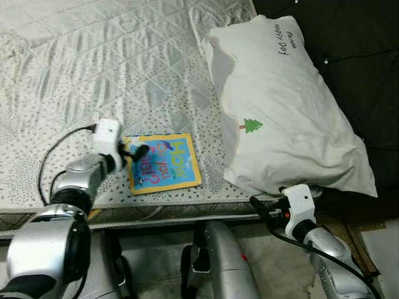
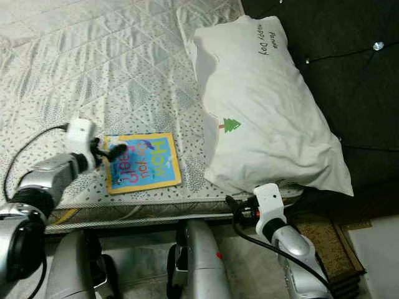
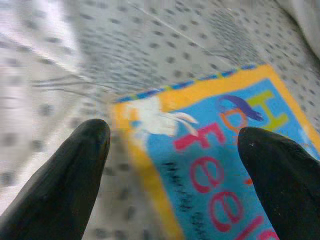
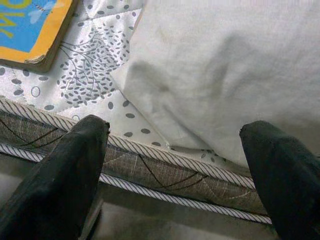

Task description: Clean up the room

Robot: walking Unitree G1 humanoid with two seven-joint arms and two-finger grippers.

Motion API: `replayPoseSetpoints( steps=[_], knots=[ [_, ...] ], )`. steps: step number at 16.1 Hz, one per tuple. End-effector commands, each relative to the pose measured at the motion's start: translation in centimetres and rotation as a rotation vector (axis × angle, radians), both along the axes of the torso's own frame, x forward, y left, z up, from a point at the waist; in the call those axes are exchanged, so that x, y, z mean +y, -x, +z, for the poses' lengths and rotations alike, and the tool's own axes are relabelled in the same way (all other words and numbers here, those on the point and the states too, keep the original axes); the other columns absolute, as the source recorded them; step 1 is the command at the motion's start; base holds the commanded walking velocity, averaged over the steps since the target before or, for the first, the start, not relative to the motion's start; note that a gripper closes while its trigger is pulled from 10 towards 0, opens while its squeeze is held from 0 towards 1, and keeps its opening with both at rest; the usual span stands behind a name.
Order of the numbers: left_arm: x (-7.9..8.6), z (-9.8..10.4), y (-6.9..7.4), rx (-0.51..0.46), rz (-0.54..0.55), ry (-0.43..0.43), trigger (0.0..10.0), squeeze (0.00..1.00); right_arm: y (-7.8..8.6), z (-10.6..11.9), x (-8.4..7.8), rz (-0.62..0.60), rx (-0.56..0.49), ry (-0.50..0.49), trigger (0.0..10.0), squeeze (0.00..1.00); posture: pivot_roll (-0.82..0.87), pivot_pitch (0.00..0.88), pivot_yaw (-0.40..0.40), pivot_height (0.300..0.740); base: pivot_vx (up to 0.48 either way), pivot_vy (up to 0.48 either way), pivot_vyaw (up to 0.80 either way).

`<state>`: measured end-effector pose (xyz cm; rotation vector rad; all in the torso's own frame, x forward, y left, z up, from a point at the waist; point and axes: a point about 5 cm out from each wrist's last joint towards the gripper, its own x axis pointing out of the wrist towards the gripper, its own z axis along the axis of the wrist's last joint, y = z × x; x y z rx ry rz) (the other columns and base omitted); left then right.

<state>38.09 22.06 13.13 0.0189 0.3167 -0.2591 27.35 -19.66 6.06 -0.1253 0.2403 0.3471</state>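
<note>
Picture book (image 1: 163, 164) with a blue cover and yellow border lies flat on the quilted mattress (image 1: 112, 68) of the bed, close to its near edge and just beside the white pillow (image 1: 283, 106). The left claw (image 1: 138, 151) sits over the book's left edge — its two black fingers (image 3: 65, 185) spread wide, one above the bare quilt and the other above the blue cover, gripping nothing. The tips do not touch the book. The pillow, printed with a small green tree, rests along the bed's right side, its lower corner hanging over the near edge. The right claw (image 4: 175, 175) is below that corner, at the mattress's striped side piping — open too, fingers (image 4: 55, 185) well apart and holding nothing, pointed at the pillow's underside.
</note>
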Motion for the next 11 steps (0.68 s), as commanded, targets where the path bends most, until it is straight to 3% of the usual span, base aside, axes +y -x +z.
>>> replayPoseSetpoints(
  steps=[1,4,11],
  knots=[
    [0.0,-0.7,0.3,0.022,0.019,0.010,10.0,0.00,0.6,-0.7,-1.1,-0.039,0.029,0.009,10.0,0.00,-0.34,0.276,-0.220,0.596,0.000,0.000,0.00],
    [0.2,-1.1,0.4,0.043,0.060,0.026,10.0,0.00,0.7,-0.7,-1.2,-0.043,0.029,0.011,10.0,0.00,-0.36,0.282,-0.219,0.596,0.000,0.000,0.00],
    [-2.0,-2.0,0.3,0.083,0.043,0.038,10.0,0.00,1.2,-0.6,-1.4,-0.050,0.028,0.022,10.0,0.00,-0.39,0.292,-0.213,0.596,0.000,0.000,0.00]
  ],
)
